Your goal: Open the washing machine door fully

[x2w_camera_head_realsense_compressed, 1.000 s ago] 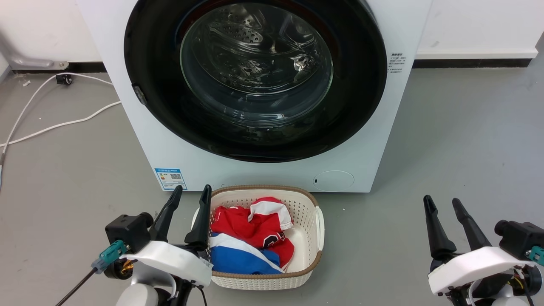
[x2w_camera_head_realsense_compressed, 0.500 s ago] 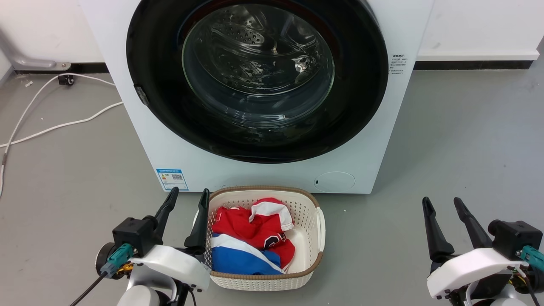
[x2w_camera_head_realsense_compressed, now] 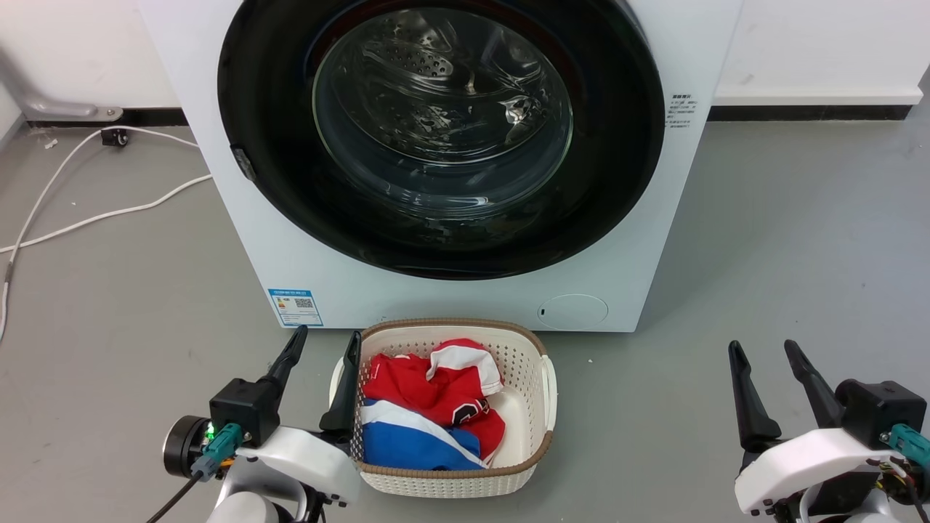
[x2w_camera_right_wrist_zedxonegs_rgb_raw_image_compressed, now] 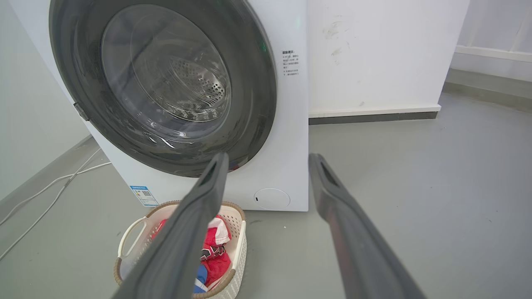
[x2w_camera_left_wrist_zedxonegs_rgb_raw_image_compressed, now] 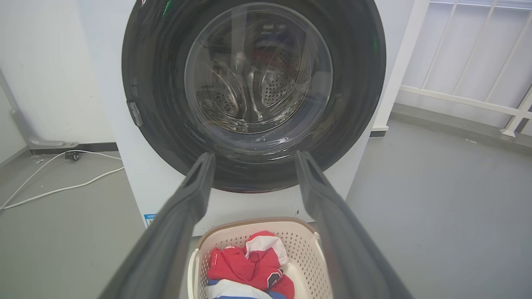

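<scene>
Left gripper (x2w_camera_head_realsense_compressed: 326, 337) hangs low just beside the left rim of the laundry basket (x2w_camera_head_realsense_compressed: 450, 322), its two dark fingers spread apart with nothing between them. Right gripper (x2w_camera_head_realsense_compressed: 763, 349) sits well off to the right over the grey floor (x2w_camera_head_realsense_compressed: 654, 407), likewise parted and empty.

Ahead of and above both stands the washing machine (x2w_camera_head_realsense_compressed: 305, 269). The washing machine door (x2w_camera_head_realsense_compressed: 617, 145) lies flat against its front, seemingly shut. What matters is the small grey catch (x2w_camera_head_realsense_compressed: 242, 163) on the door's left rim. It suggests the door frees on that side and swings about its right edge, though no hinge is visible.

The catch lies up, forward and slightly left of the left gripper, plainly the nearer one; the right gripper would have to cross the whole door. Since the basket stands just before the machine, the reach should probably rise past its left side.
</scene>
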Robot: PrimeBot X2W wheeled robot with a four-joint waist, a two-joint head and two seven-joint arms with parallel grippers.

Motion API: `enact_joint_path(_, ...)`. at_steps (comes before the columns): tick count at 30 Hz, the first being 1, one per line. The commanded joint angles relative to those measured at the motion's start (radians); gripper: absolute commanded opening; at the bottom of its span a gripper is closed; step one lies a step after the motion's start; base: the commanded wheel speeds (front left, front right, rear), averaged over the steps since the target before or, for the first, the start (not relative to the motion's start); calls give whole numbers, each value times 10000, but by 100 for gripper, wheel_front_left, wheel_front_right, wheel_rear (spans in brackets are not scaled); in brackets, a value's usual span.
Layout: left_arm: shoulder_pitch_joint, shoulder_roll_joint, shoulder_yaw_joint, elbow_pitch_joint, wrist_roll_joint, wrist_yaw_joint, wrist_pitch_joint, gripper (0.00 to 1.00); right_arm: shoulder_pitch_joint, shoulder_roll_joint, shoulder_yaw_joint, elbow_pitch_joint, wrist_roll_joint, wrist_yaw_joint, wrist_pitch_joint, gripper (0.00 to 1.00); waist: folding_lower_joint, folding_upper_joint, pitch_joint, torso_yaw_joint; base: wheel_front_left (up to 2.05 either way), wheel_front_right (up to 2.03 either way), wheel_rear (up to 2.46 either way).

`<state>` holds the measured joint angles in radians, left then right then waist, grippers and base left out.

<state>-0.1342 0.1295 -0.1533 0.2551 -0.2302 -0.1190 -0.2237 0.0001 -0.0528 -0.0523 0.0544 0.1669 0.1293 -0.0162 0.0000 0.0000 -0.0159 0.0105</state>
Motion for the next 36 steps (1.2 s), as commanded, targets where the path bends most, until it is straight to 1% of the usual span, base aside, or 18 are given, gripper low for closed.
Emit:
enact_joint_path(1,-186,-7,33,1,203,14,-84,100,30,25,-24,-46,-160,19,-70,100,0,0,3,7,0,0,0)
enact_joint_path(20,-178,-216,401,381,1088,-58,-401,100,74,39,48,109,-685,13,-325,100,0,0,-2,62,0,0,0)
enact_joint_path(36,-250,-251,456,777,785,-109,-417,100,55,41,19,268,-430,13,-444,100,0,0,-7,61,0,0,0)
